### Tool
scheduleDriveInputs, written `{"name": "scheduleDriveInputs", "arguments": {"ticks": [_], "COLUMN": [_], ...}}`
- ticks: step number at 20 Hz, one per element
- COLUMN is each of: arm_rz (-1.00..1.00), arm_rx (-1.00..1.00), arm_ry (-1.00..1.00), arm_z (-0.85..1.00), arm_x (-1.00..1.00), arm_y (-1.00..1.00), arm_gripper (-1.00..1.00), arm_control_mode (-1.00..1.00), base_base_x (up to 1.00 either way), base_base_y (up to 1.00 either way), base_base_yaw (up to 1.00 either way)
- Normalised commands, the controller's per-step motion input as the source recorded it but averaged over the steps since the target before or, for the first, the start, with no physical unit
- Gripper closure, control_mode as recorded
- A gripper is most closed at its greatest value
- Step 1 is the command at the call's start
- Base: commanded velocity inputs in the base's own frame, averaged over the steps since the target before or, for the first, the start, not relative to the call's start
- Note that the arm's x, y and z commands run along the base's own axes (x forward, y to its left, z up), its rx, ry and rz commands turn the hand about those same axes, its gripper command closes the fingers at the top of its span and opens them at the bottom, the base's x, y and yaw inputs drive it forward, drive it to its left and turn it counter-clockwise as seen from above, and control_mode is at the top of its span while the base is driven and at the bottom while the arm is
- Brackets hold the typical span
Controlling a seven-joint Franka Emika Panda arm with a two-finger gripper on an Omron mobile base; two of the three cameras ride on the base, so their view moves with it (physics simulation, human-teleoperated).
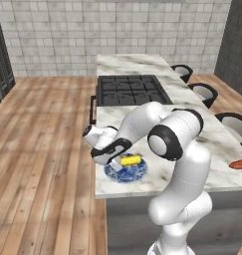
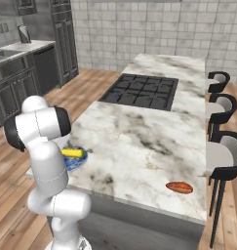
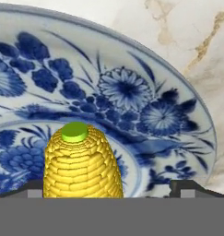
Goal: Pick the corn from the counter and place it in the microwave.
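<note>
Dark finger tips of the gripper stand apart at either side of the corn, one tip to each flank of the cob; whether the pads actually touch it cannot be told, since the near end of the cob runs out of the hand view. The cob points away from the hand, its green stub end farthest off. Beneath the gripper lies the blue plate (white china with a blue flower pattern), and the corn rests on it.

From the left base view the gripper reaches down at the corn, on the blue plate near the front corner of the counter. Beyond the gripper, farther along the slab, sits the black stovetop. Well off to the gripper's right, near the counter's front edge, lies a reddish-brown oblong item. Dark stools line the counter's right side.
</note>
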Motion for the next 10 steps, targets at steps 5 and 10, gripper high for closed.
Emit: {"name": "scheduleDriveInputs", "arguments": {"ticks": [5, 10], "arm_rz": [0.0, 0.0], "arm_rx": [0.0, 0.0], "arm_ry": [0.14, 0.08], "arm_z": [-0.05, -0.12], "arm_x": [-0.05, 0.0], "arm_y": [-0.21, -0.06], "arm_gripper": [1.0, 1.0], "arm_control_mode": [-1.0, -1.0], "base_base_x": [0.0, 0.0], "base_base_y": [0.0, 0.0], "base_base_yaw": [0.0, 0.0]}}
